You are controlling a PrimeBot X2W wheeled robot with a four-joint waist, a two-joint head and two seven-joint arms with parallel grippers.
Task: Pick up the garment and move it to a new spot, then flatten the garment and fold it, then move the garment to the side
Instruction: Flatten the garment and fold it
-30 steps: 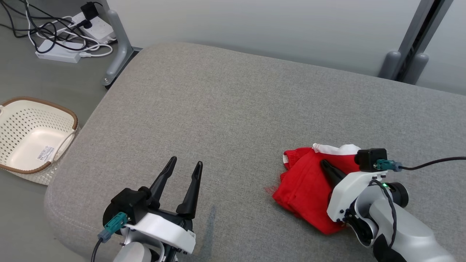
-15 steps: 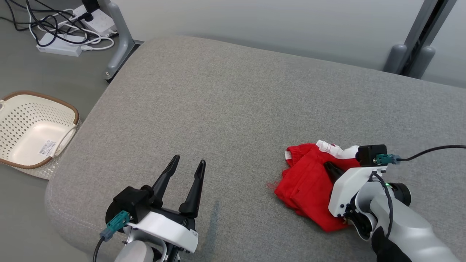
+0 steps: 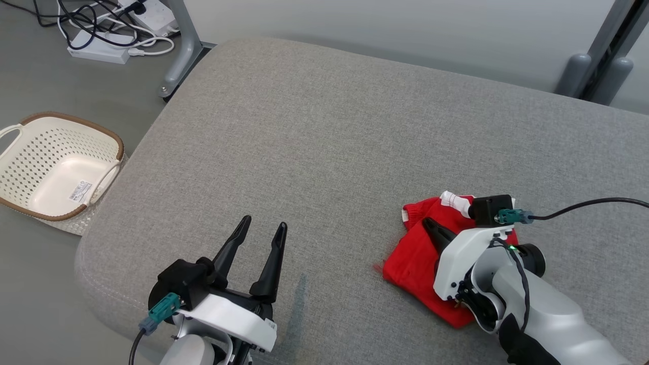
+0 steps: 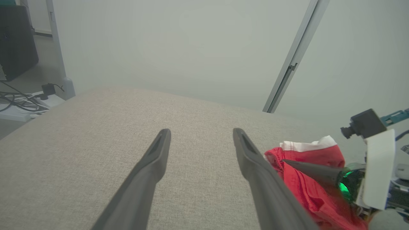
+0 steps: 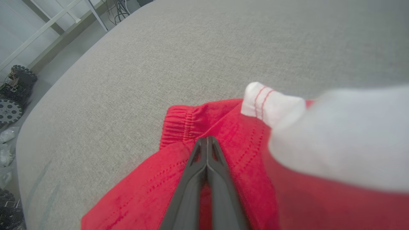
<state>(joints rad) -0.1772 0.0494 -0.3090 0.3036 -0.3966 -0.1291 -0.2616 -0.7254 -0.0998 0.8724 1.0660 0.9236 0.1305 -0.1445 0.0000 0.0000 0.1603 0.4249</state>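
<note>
Crumpled red knit garment [image 3: 413, 258] was half hidden under the white right wrist [image 3: 464, 253], and the cream perforated plastic basket [image 3: 50, 152] ran off the left edge.

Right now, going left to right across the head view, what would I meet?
Cream perforated plastic basket with brown rim → open left pincer with long dark fingers → crumpled red fabric garment with white trim.

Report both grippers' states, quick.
Left gripper: open, holding nothing.
Right gripper: shut, tips resting on the red garment; no fabric visibly pinched between them.
</note>
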